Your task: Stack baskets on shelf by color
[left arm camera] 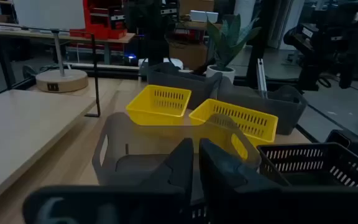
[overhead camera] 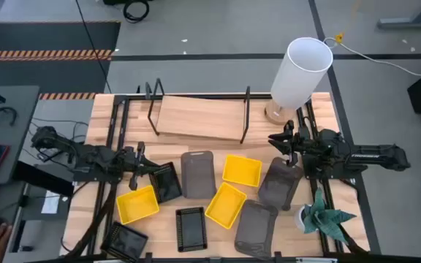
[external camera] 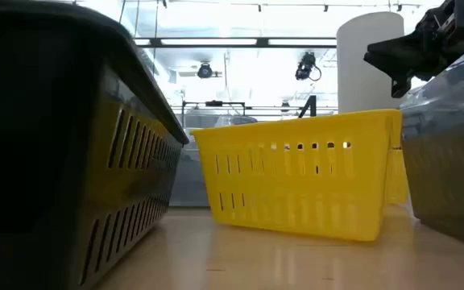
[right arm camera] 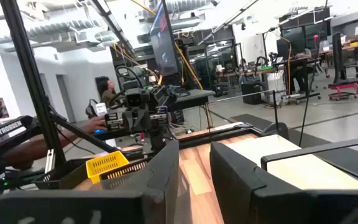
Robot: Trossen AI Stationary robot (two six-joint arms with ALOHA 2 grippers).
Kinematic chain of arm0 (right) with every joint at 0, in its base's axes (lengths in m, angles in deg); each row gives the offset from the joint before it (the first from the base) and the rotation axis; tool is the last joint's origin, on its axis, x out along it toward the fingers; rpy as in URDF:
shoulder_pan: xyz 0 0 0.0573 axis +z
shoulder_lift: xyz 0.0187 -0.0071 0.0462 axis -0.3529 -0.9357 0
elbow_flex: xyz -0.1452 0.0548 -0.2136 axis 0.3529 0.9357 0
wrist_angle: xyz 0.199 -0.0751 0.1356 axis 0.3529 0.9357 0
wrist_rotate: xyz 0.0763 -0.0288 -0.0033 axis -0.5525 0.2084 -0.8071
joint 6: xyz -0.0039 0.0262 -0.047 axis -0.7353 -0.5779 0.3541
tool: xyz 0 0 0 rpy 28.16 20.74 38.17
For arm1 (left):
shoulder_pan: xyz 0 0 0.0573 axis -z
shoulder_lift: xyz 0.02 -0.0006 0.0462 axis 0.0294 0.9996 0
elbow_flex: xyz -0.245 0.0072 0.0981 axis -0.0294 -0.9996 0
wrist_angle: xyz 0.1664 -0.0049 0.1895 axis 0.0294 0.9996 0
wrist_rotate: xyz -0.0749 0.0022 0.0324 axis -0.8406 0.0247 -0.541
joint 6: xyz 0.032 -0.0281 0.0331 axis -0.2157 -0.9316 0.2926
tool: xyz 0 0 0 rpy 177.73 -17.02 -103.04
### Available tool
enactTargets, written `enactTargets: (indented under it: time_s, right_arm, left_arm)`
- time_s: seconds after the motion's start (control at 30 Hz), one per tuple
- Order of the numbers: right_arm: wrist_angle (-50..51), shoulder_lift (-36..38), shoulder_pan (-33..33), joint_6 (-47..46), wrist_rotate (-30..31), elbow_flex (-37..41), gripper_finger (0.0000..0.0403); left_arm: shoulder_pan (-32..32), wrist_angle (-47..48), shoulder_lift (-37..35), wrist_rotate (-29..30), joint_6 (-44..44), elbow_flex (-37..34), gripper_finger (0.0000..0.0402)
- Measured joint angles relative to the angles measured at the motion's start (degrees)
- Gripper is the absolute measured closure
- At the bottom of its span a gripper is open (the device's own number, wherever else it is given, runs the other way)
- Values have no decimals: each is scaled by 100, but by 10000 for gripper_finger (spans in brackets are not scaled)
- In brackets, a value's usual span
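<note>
Baskets scattered on the desk [overhead camera: 93,117], shelf [overhead camera: 196,117] bare.
Left pincer [overhead camera: 150,169] narrow over a black basket [overhead camera: 168,181]; right pincer [overhead camera: 287,150] narrow above a grey basket [overhead camera: 280,183]. Crowding risks nudging neighbours.

It was a robotics lab or workshop, apparently: exposed ceiling ducts [right arm camera: 73,28], workstations with monitors [right arm camera: 165,31], a red equipment rack [left arm camera: 101,17], hazard-striped floor tape [overhead camera: 46,54], and seated people [right arm camera: 107,93] beyond the bench [overhead camera: 101,117].
</note>
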Motion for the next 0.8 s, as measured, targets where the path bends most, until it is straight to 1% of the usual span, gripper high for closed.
enactTargets:
  time_s: [0.47,0.8]
  right_arm:
    - [0,2,0,1,1,1,306]
    - [0,2,0,0,2,0,306]
  left_arm:
    - [0,0,1,-1,0,1,376]
    - [0,0,1,-1,-1,0,366]
